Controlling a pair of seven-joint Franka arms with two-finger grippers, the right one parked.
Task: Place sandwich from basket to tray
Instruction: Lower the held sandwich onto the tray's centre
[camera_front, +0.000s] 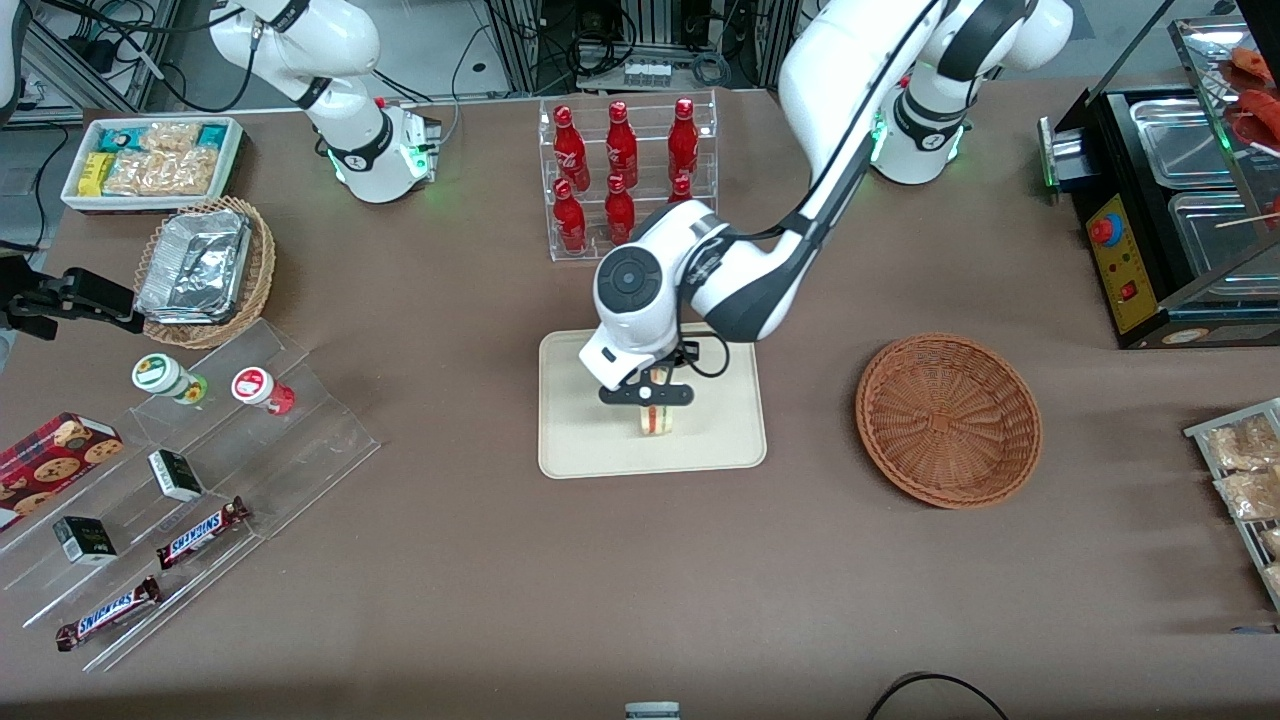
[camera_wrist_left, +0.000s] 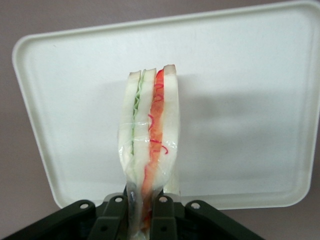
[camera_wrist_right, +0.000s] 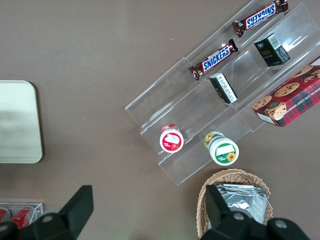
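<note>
The left arm's gripper (camera_front: 652, 397) hangs low over the middle of the tray (camera_front: 580, 445), jaws pinched tight on the sandwich (camera_wrist_left: 149, 135), cut side with its red and green layers facing the wrist camera. Gripping one end keeps the wedge upright for a clean set-down. The basket (camera_front: 948, 420) sits empty on the bench toward the working arm's end. Release looks imminent.

Left arm stretched forward and bent down, gripper (camera_front: 648, 396) pointing downward, fingers (camera_wrist_left: 116, 216) clamped on the sandwich.
</note>
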